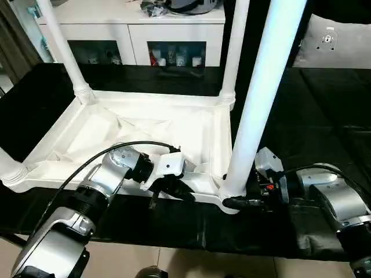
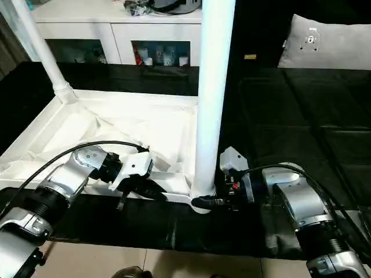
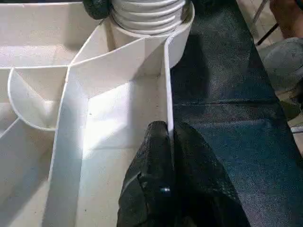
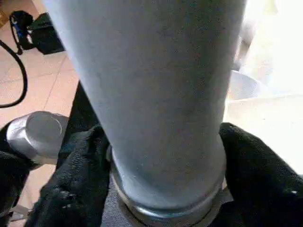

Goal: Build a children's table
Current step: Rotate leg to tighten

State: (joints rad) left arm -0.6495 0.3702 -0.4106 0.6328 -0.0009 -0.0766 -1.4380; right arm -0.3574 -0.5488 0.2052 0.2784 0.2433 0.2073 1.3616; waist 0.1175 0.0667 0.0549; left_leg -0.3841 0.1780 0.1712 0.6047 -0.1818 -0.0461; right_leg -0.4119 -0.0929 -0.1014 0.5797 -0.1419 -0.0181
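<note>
No legible brand or writing is visible to you. The children's table (image 1: 145, 130) lies upside down on the black worktop (image 1: 324, 116), legs pointing up. Your left claw (image 3: 168, 137) is clenched on the table's near rim wall, at about 9 o'clock from the near-right leg (image 1: 261, 98). Your right claw (image 4: 163, 165) grasps that leg's base from 3 o'clock, one finger on either side.

Head pair looks down; wrist cameras close on near-corner leg (image 4: 156, 109).
</note>
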